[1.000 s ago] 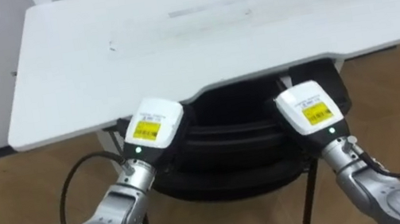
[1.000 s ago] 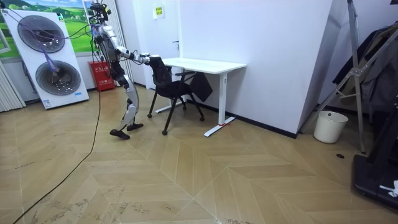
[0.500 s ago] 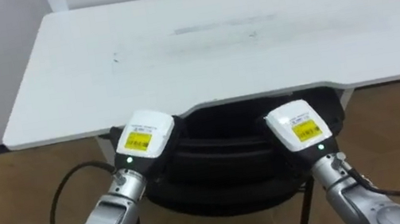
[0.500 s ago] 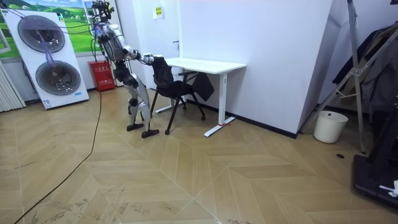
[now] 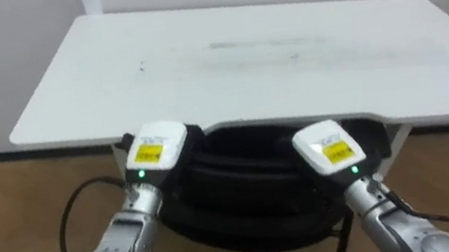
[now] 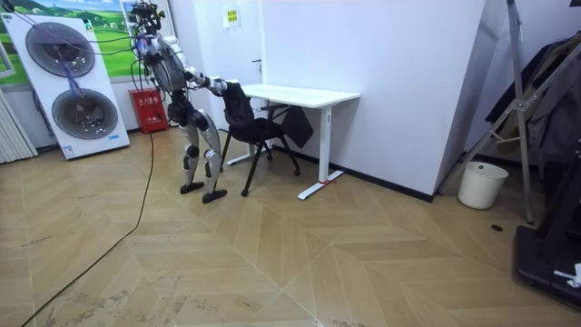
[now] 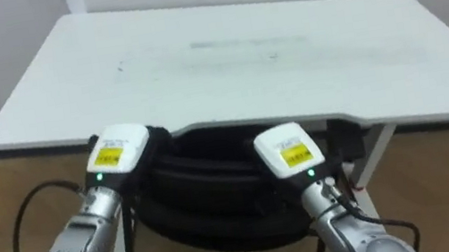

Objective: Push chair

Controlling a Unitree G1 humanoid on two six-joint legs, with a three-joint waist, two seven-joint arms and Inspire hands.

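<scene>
1. The black chair [image 5: 253, 189] stood partly tucked under the white worktop [image 5: 285, 53].
2. The left hand [image 5: 154, 151] and right hand [image 5: 327, 148] rested on its backrest; whether they clasped it could not be told.

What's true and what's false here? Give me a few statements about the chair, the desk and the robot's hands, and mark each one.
1. The left hand and the right hand are both at the black chair's backrest. True.
2. The chair stands well away from the white desk. False: its backrest sits at the desk's near edge.
3. The robot is kneeling. False: it stands upright behind the chair.
4. A white bucket stands at the room view's right. True.
</scene>
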